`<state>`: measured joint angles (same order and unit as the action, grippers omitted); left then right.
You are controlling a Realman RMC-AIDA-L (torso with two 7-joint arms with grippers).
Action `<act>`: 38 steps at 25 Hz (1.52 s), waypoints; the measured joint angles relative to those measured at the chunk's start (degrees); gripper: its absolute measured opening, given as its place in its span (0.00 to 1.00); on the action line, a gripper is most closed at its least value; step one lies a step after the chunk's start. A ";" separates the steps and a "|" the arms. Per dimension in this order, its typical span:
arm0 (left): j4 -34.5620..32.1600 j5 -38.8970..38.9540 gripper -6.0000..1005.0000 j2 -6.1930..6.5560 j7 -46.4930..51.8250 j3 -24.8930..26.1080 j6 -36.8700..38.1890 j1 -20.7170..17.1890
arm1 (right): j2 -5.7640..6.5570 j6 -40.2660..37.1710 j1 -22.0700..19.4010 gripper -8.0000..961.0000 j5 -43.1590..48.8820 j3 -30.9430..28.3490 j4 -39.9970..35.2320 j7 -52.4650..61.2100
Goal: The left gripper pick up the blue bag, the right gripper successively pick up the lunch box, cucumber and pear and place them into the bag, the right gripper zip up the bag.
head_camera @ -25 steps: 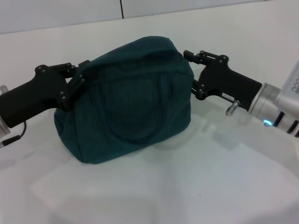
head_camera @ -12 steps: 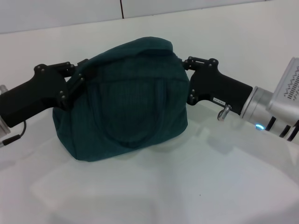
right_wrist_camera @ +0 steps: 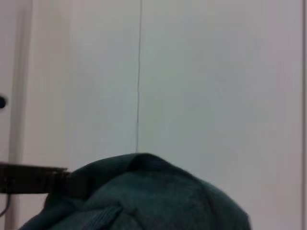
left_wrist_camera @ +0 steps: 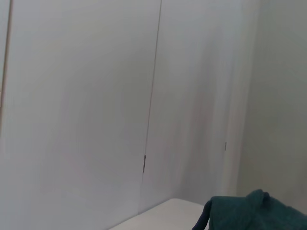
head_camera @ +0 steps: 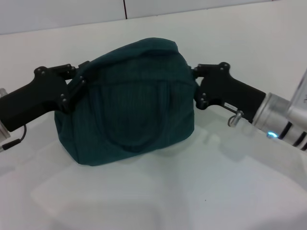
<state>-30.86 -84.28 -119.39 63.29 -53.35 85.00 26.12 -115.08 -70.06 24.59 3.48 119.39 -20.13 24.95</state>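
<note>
On the white desk [head_camera: 158,201], the blue bag [head_camera: 127,103] is seen bulging and rounded, its handle loop lying flat against the near side. At the bag's left end, the left tool [head_camera: 76,82] is pressed into the fabric, which is gathered around its black linkage; it appears clenched on that end of the bag. At the bag's right upper corner, the right tool [head_camera: 195,84] is set against the cloth, its black body leading back to a silver wrist with a small blue light; whether it is released or clenched cannot be told, since the tips are hidden by the fabric. Behind the bag, a pale panelled wall [head_camera: 62,12] with a dark vertical seam is seen. Wall panels and the bag's top are shown in the wrist views.
</note>
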 joint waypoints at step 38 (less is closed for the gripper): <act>3.66 4.72 0.15 -0.31 -1.44 -0.34 0.25 -0.14 | -0.49 -1.94 -6.02 0.15 0.16 -3.23 3.52 6.11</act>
<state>-27.20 -79.56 -119.70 61.85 -53.69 85.26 25.97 -115.57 -72.00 18.57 3.65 116.16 -16.60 31.06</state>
